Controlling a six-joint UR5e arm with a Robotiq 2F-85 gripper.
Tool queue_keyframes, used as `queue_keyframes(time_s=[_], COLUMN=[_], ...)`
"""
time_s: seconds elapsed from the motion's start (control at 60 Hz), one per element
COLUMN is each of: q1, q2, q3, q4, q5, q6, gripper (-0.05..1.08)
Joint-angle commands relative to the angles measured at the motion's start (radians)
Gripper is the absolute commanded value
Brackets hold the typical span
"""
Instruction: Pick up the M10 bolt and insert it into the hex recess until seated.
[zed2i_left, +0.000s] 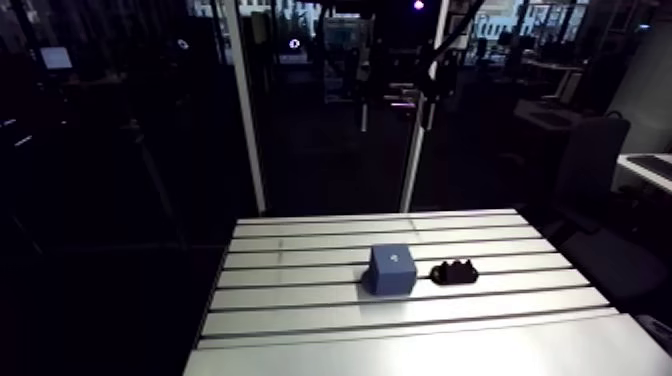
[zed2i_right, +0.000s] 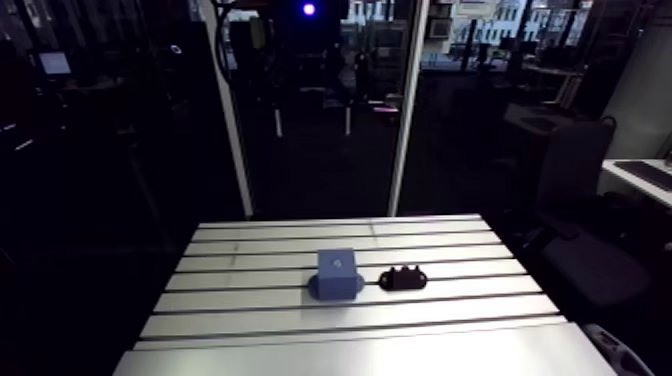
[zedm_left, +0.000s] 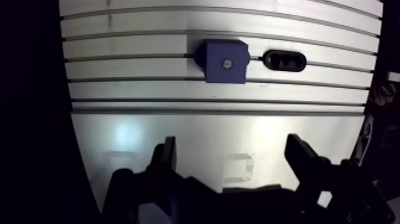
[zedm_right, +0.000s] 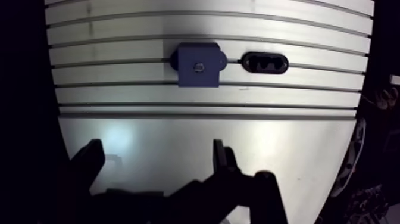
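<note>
the slotted aluminium table (zedm_left: 178, 128) took up most of the wrist view. straight grooves ran across it, side by side, with pale metal bands between them. on the gripper's side of the blue block (zedm_left: 223, 61) the grooves ended. a broad smooth strip followed there, and it carried soft bright patches of reflected light. past the table's edges everything was dim.

the blue block stood on the grooved part, across 1 of the grooves. it was squarish, with a low foot sticking out at its base on 2 opposite sides. a small pale round spot (zedm_left: 226, 62) marked the middle of its top face. whether that was an open recess or something seated in it could not be told.

just beside the block, apart from it and on the same groove, lay a black holder (zedm_left: 284, 59). it was a low oval, with dark hollows seen from above and small humps in the arm view. the m10 bolt could not be made out as a thing of its own, so its place could not be told.

the gripper (zedm_left: 232, 146) hung over the smooth strip, well apart from the block. its 2 fingers (zedm_left: 169, 152) were spread wide, with only bare table between them.
</note>
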Motion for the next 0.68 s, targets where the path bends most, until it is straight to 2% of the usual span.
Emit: queue_keyframes(time_s=[0.017, 0.317, 0.683], q1=[0.006, 0.006, 0.006], q2=[-0.039, -0.060, -0.057], q3=[-0.005, -0.041, -0.043], q4=[0.003, 0.004, 0.010], q5=[0.003, 0.003, 0.006], q6=[0.003, 0.008, 0.008], gripper=[0.01, 0.01, 0.01])
